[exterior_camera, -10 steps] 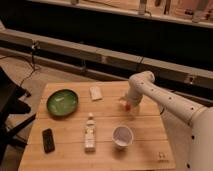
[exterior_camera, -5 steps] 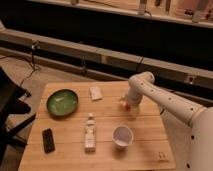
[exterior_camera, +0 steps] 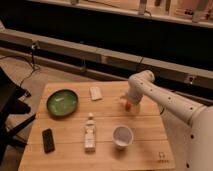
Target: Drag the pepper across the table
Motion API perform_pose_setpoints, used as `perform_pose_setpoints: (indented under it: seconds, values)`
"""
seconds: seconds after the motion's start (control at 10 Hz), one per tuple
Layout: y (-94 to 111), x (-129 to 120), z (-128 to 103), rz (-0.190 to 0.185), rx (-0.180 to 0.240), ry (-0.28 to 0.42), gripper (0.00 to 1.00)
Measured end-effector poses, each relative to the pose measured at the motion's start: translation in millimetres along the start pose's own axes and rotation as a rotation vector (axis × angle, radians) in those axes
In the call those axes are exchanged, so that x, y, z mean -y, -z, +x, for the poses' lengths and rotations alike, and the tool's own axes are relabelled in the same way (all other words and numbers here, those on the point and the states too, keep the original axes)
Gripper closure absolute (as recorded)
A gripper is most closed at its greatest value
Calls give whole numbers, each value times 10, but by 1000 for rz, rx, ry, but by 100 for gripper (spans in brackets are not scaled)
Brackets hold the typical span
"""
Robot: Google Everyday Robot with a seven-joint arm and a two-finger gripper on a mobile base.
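Observation:
The pepper [exterior_camera: 128,105] shows as a small orange-red bit just under my gripper [exterior_camera: 128,102], on the right part of the light wooden table [exterior_camera: 70,132]. Most of the pepper is hidden by the gripper, which is down at the table surface on top of it. My white arm [exterior_camera: 165,100] reaches in from the right.
A green plate [exterior_camera: 62,102] sits at the left. A small white packet [exterior_camera: 95,93] lies near the back edge. A white bottle [exterior_camera: 89,133] lies in the middle, a white cup [exterior_camera: 122,136] right of it. A dark phone-like object [exterior_camera: 48,140] lies front left.

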Motion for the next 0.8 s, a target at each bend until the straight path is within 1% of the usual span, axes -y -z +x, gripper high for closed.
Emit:
perform_pose_setpoints:
  seconds: [0.2, 0.5, 0.6, 0.8]
  values:
    - [-67, -22, 9, -8, -30, 1, 20]
    - [-159, 80, 74, -21, -83, 16, 21]
    - [-165, 121, 120, -21, -93, 14, 27]
    - [-159, 180, 223, -15, -88, 3, 47]
